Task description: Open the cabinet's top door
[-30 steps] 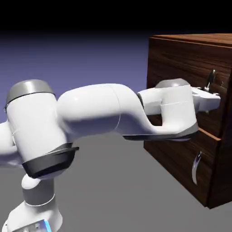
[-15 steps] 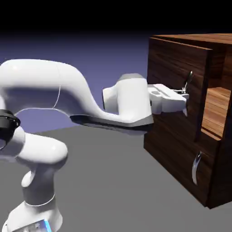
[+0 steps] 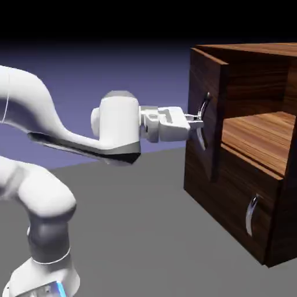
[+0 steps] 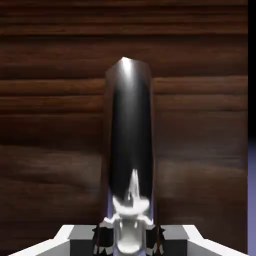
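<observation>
The dark walnut cabinet (image 3: 255,191) stands at the exterior view's right. Its top door (image 3: 206,110) is swung about halfway out toward the arm, and the lighter wood shelf (image 3: 264,130) inside shows. My gripper (image 3: 197,122) reaches level from the left and is shut on the door's curved silver handle (image 3: 203,113). In the hand view that handle (image 4: 129,150) rises large between my grey fingertips (image 4: 102,235), with the door's dark wood grain (image 4: 50,125) filling the picture behind it.
The lower panel (image 3: 232,203) is shut, its silver handle (image 3: 251,214) near the cabinet's right front. The white arm (image 3: 52,133) arches in from the left over the grey table (image 3: 145,243).
The arm has drawn back to the left with the handle in its grip. The top door has swung from nearly shut to about half open, uncovering the inner shelf.
</observation>
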You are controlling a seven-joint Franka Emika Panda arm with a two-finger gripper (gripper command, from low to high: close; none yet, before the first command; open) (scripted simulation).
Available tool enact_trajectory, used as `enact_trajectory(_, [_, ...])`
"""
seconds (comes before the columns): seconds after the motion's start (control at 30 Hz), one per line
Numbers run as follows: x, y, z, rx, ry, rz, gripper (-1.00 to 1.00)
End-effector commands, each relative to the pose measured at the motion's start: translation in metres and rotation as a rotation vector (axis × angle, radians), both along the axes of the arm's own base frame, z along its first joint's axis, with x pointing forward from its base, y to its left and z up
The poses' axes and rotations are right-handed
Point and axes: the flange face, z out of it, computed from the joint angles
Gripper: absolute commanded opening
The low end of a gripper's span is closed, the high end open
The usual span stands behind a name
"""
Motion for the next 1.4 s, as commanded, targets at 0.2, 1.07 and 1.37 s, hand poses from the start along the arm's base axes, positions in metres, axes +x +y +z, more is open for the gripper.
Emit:
enact_trajectory(0.2, [-0.026, 0.024, 0.0, 0.003, 0.0, -0.072, -1.0])
enact_trajectory(1.07, [-0.103, 0.12, 0.0, 0.003, 0.0, -0.317, -1.0])
enact_trajectory(1.37, [-0.139, 0.19, 0.0, 0.003, -0.001, -0.475, -1.0])
